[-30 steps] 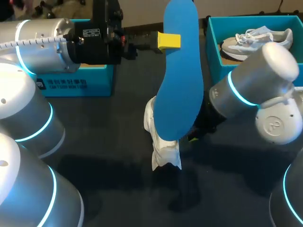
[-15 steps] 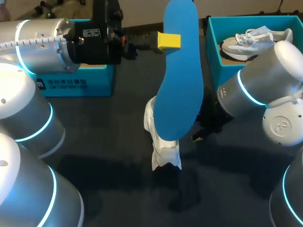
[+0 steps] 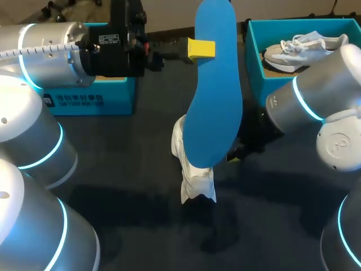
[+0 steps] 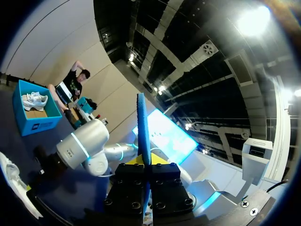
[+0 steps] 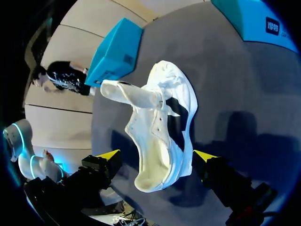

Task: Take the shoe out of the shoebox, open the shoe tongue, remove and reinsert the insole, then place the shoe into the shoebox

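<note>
Insole (image 3: 214, 84) held over shoe (image 5: 162, 127).
Left gripper (image 4: 145, 165) clamps the upright blue insole; right gripper (image 5: 156, 155) has its jaws apart, flanking the white shoe.

blue insole (image 3: 214, 84) upright, white shoe (image 3: 197, 180) lying open

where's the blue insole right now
The insole is up in the air at the middle of the head view, pinched by the left gripper, its lower end above the white shoe on the table.
</note>
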Available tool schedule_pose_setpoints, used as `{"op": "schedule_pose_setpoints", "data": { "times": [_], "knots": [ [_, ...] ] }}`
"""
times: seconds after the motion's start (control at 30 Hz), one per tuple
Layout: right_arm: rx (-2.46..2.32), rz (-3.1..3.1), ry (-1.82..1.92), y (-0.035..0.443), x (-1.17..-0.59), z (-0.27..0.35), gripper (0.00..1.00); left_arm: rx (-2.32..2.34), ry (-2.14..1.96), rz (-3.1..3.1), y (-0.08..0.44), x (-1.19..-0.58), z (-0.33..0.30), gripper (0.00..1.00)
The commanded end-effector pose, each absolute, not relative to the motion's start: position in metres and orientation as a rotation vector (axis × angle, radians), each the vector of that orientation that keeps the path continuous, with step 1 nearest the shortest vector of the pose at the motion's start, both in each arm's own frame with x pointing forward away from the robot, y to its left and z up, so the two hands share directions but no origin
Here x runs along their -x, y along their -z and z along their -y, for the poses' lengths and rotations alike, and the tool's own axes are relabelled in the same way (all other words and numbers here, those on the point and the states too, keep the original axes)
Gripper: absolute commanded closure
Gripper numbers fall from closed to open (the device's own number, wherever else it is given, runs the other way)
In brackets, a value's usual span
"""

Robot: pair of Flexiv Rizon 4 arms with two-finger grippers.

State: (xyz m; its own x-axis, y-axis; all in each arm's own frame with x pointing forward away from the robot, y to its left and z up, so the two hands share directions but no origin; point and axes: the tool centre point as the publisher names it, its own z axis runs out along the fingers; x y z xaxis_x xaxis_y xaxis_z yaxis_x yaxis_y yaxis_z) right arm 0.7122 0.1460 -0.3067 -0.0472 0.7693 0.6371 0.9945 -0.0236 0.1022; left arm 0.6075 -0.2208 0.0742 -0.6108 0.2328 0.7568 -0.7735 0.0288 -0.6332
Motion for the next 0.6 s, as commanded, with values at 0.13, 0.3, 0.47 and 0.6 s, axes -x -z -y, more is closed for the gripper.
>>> {"op": "schedule_pose_setpoints", "data": {
  "times": [0.13,0.3,0.47,0.6],
  "knots": [
    [1.802,1.835,0.856,0.288,-0.705,-0.127,0.00,-0.568,-1.684,1.553,-0.073,-0.607,0.221,1.00],
    [1.768,1.772,0.927,0.277,-0.709,-0.123,0.00,-0.568,-1.684,1.553,-0.073,-0.607,0.221,1.00],
    [1.774,1.756,0.937,0.277,-0.709,-0.122,0.00,-0.568,-1.684,1.553,-0.073,-0.607,0.221,1.00],
    [1.774,1.756,0.937,0.277,-0.709,-0.122,0.00,-0.568,-1.684,1.553,-0.073,-0.607,0.221,1.00]
  ]
}}
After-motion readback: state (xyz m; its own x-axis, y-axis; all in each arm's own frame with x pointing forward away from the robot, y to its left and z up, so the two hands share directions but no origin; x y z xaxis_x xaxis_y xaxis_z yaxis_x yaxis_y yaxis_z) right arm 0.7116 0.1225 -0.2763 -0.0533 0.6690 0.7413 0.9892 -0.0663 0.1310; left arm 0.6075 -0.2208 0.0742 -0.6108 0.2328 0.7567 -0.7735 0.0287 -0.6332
